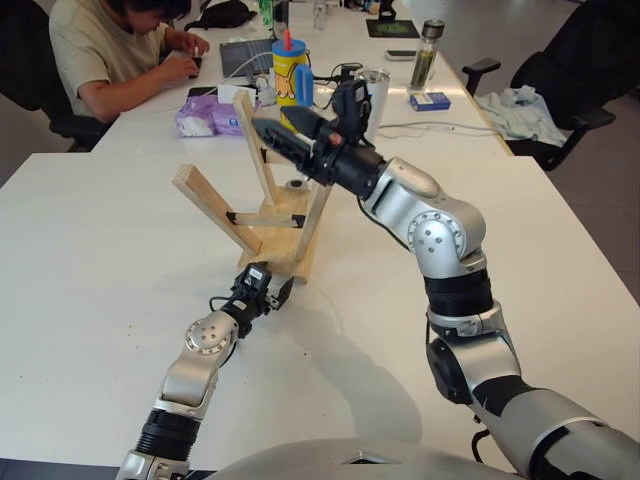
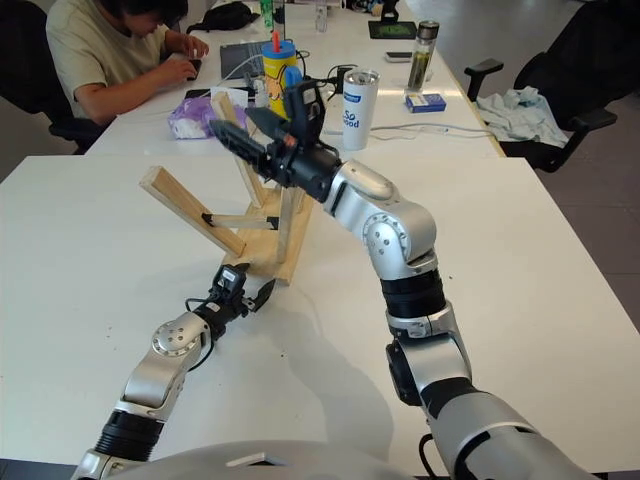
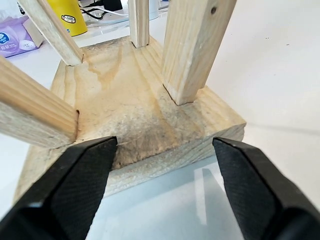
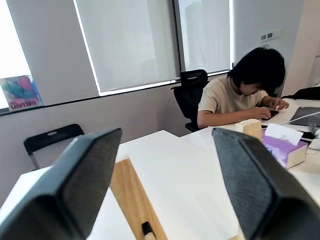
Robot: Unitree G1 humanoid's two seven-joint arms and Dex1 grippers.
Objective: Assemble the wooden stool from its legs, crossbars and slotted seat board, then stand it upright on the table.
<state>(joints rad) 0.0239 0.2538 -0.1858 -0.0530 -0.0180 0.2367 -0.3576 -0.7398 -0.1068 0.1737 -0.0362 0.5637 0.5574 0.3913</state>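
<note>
The wooden stool [image 1: 285,235] is standing upside down in the upper middle of the left eye view, a little to the left, on the white worktop [image 1: 100,260]. Its seat board [image 3: 130,105] is lying flat on the table, and the legs [image 1: 212,205] are pointing up from it, splayed outward. A thin crossbar [image 1: 262,218] is sitting between two of the legs.

The left pincer [image 1: 278,290] is waiting just below the seat board, at its lower edge. It is standing open, and its two black pads [image 3: 75,185] are sitting one at each side of the near edge of the board. I cannot tell if they are touching the wood.

The right pincer [image 1: 275,135] is hovering above the stool, near the tip of the tallest leg. Its fingers [image 4: 75,180] are spread wide and are holding nothing.

Behind the stool, toward the top of the frame, a yellow cup [image 1: 290,70], a white tumbler [image 1: 375,95] and a purple tissue pack [image 1: 205,115] are standing on the next worktop.
</note>
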